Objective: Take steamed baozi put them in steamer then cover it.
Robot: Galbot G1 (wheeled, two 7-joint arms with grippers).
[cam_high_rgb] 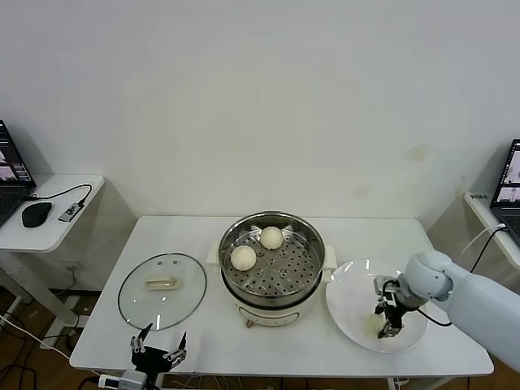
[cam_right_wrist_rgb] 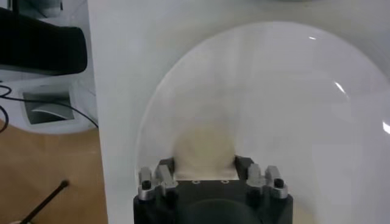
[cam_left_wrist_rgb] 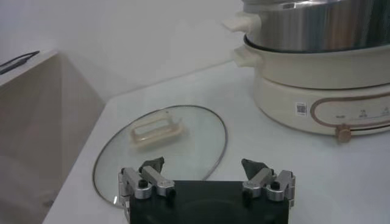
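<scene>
White table (cam_high_rgb: pixel 203 244) against a plain white wall, with the steamer (cam_high_rgb: pixel 272 264) at its centre as landmark. Two steamed baozi (cam_high_rgb: pixel 243 257) (cam_high_rgb: pixel 271 237) rest on the steamer's perforated tray. To the steamer's left, the cover (cam_high_rgb: pixel 162 290) lies flat on the table, handle up. To its right, a white plate (cam_high_rgb: pixel 357 305) carries a third baozi (cam_right_wrist_rgb: pixel 204 146), between the closing fingers of the right gripper (cam_high_rgb: pixel 390 325). The left gripper (cam_high_rgb: pixel 158 351), fingers spread, hovers at the table's near edge beside the cover.
</scene>
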